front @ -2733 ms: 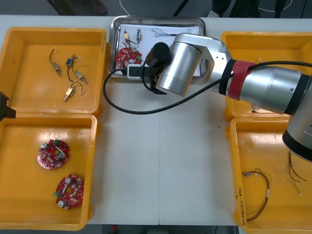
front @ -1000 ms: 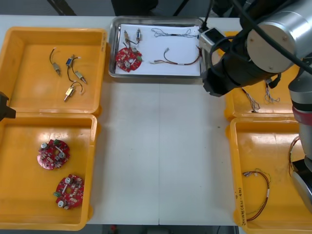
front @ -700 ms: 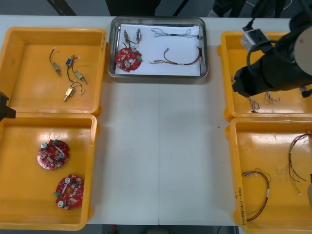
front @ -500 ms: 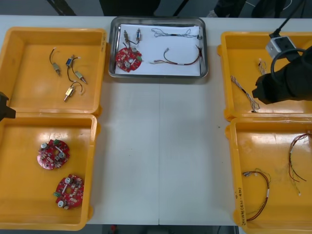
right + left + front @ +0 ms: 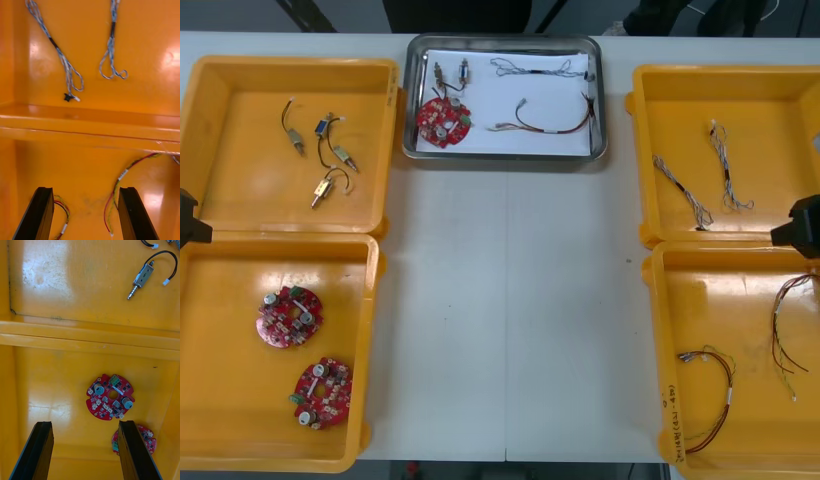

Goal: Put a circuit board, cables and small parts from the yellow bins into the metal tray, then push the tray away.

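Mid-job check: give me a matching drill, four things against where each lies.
1 pair of round red circuit boards
2 two twisted blue and white cables
3 single round red circuit board
4 four small metal parts

A shiny metal tray
B left far yellow bin
C right far yellow bin
D left near yellow bin

Pairs: 1-D, 2-C, 3-A, 4-B

Left hand and right hand hover open over near bins.

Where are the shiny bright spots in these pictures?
Left wrist view: glare on the left yellow bin floor, beyond the open left gripper. Right wrist view: bright patches on the right yellow bin near the blue and white cables, beyond the open right gripper. Front view: the metal tray rim gleams faintly.
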Tool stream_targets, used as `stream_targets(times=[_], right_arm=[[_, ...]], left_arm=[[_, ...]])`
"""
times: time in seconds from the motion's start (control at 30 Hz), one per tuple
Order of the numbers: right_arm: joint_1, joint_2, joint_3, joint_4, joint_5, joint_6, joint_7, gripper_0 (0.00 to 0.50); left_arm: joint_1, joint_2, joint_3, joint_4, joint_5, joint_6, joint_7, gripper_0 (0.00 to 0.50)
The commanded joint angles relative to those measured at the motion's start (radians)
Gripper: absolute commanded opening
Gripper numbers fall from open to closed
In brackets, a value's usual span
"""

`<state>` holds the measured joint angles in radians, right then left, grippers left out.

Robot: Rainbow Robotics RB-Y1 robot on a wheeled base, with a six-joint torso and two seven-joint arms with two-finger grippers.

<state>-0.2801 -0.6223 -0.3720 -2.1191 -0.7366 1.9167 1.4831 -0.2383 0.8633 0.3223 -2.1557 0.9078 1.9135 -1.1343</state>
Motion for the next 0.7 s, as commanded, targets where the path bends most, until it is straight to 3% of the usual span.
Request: stream_targets(times=[0.03,0.7], right_arm=[[0.041,-0.068,-0.058,-0.033,-0.015,0.003,-0.053,0.5],[0.14,-0.093,-0.13,-0.047,-0.106,0.003,-0.113,0.5]], left_arm=[[0.011,-0.009,0.029,-0.004,-0.009,0.006,-0.061,0.5],[0.011,-0.009,0.029,-0.004,-0.009,0.006,-0.061,0.5]])
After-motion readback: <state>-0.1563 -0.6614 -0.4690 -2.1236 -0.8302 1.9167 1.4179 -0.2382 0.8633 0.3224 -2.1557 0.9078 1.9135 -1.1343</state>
